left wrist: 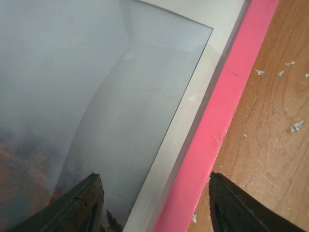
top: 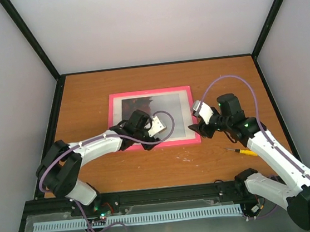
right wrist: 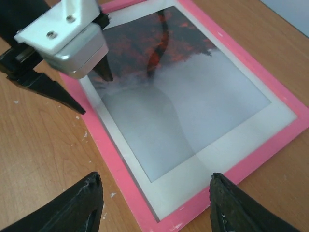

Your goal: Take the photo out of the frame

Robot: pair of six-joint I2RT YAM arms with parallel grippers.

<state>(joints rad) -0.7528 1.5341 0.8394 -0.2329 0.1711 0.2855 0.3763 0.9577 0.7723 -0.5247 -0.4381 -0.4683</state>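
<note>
The frame lies flat in the middle of the worktop, its pink border showing on all four sides. The photo sits inside it, ringed by a white mat. The photo's dark red and black part lies toward the far left and its pale grey part toward the near right.

The left tool hangs over the frame's near edge, left of the middle. Its jaws are released and straddle the border: one fingertip is over the photo and the other is over bare wood just outside the pink strip. Whether either tip touches cannot be told.

The right tool is at the frame's near right corner. It is also released and grasps nothing, and the corner shows in the gap between its two dark fingers.

A small yellow-handled screwdriver lies on the worktop to the right, well apart from the frame and beside the right arm. White flecks dot the wood near the frame's near edge.
</note>
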